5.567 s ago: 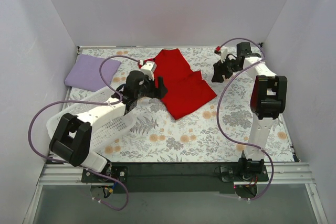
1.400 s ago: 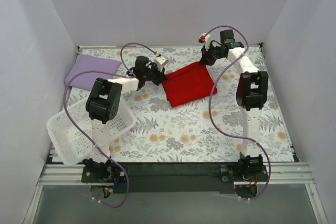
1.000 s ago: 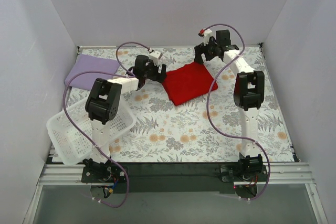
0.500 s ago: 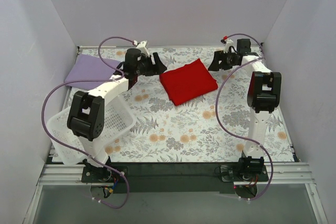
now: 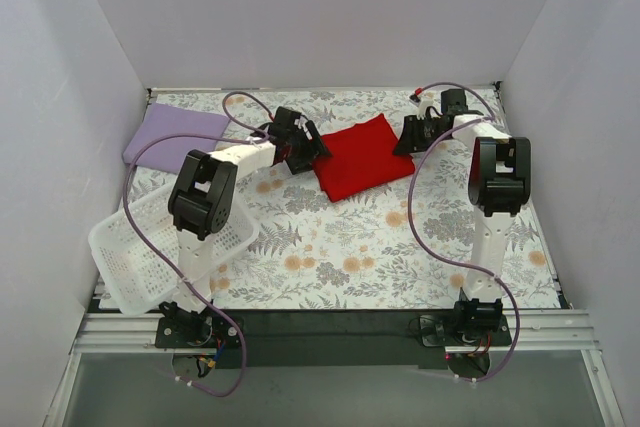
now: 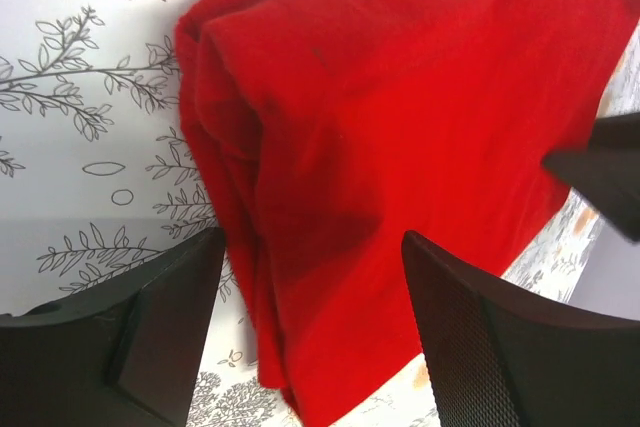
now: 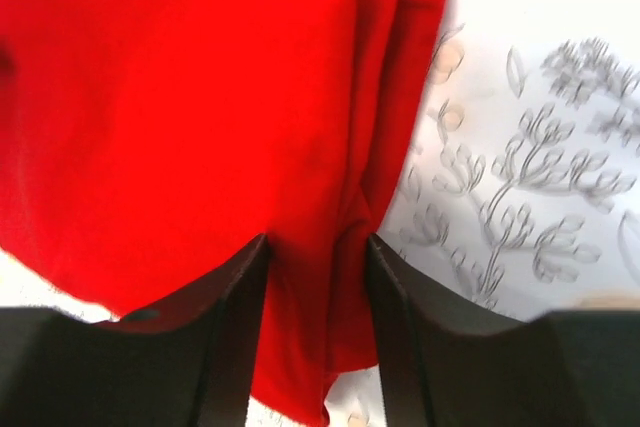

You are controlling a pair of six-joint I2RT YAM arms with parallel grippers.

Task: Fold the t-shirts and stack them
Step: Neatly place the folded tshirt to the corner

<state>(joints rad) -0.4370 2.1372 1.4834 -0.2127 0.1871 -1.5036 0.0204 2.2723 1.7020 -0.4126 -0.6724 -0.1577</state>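
The folded red t-shirt [image 5: 362,155] lies flat at the back middle of the table. My left gripper [image 5: 308,154] is at its left edge. In the left wrist view the jaws stand wide open [image 6: 310,347] with the shirt's layered edge [image 6: 330,147] between them. My right gripper [image 5: 404,137] is at the shirt's right edge. In the right wrist view its jaws are partly open [image 7: 318,327], astride the red edge [image 7: 200,97]; that view is blurred. A folded purple t-shirt [image 5: 175,135] lies at the back left.
A white plastic basket [image 5: 160,247] sits at the front left, beside the left arm. The table wears a floral cloth [image 5: 350,257]. White walls close the back and both sides.
The red shirt went from spread out to folded. In the last half second both grippers came down at the shirt's left and right edges.
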